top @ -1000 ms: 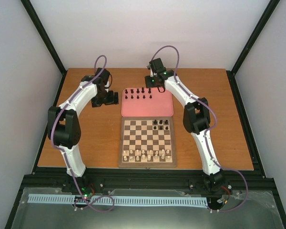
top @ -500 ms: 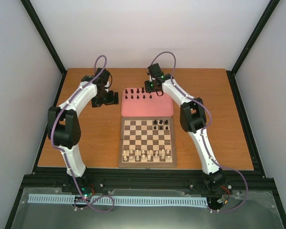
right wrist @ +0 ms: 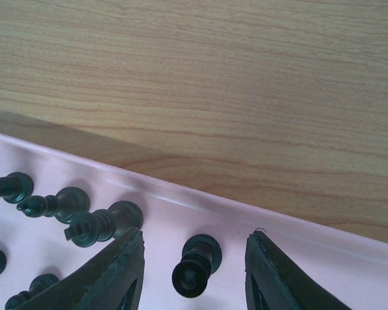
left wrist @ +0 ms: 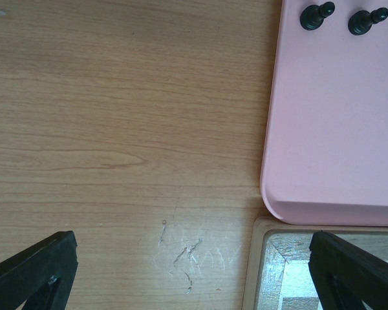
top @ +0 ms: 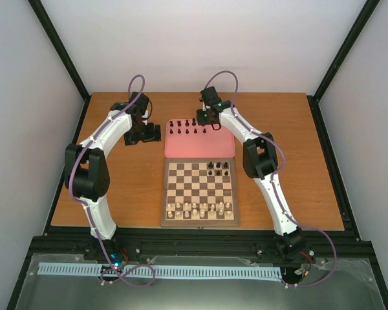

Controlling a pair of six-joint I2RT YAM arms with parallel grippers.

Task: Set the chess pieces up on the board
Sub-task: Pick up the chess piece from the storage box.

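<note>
The board [top: 200, 193] lies at the table's middle front, with a few black pieces [top: 216, 168] at its far right and cream pieces along its near rows. Several black chess pieces [top: 183, 126] stand on the pink tray [top: 200, 145] behind it. My right gripper [right wrist: 194, 242] is open over the tray's far edge, its fingers on either side of one upright black piece [right wrist: 195, 265], not touching it. More black pieces [right wrist: 100, 223] stand to its left. My left gripper [left wrist: 187, 248] is open and empty above bare table, left of the tray [left wrist: 336, 129] and the board's corner [left wrist: 258, 271].
The tray's raised rim [right wrist: 246, 210] runs just beyond the right fingers, with bare wooden table [right wrist: 213, 77] behind it. Two black pieces [left wrist: 339, 18] stand on the tray's left part in the left wrist view. Black frame rails border the table.
My right gripper has moved down toward the tray's far right pieces. The left arm has not moved.
</note>
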